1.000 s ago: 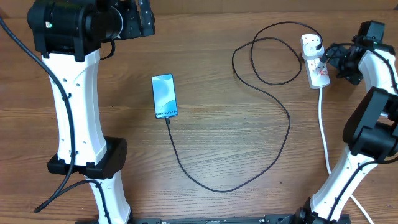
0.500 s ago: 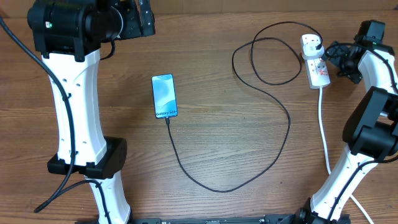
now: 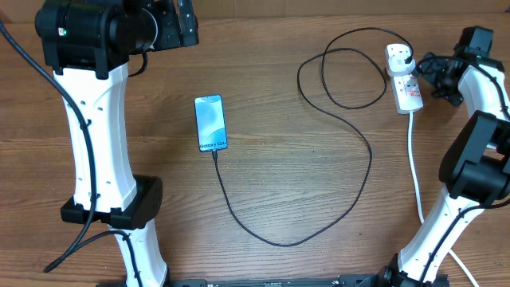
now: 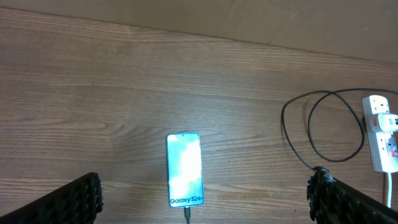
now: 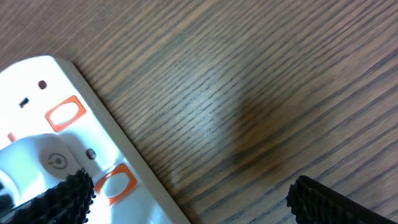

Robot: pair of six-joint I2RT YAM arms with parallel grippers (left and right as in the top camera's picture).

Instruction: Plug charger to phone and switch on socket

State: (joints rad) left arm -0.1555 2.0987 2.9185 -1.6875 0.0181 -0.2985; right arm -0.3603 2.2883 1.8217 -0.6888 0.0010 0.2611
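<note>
- On the counter [image 3: 303, 191], phone [image 3: 211, 123] lies flat, charger [image 3: 351, 135] tip touching its short edge.
- Charger runs right to socket [image 3: 405, 80].
- Left gripper [image 4: 204, 186] released above phone; right gripper [image 5: 189, 186] released at socket.

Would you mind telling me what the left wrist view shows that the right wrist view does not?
Only the left wrist view shows the phone, its screen lit, with the charger at its lower edge and looped beside the socket. Only the right wrist view shows the socket's orange-red markings close up. Both views show the socket and the wooden table.
</note>
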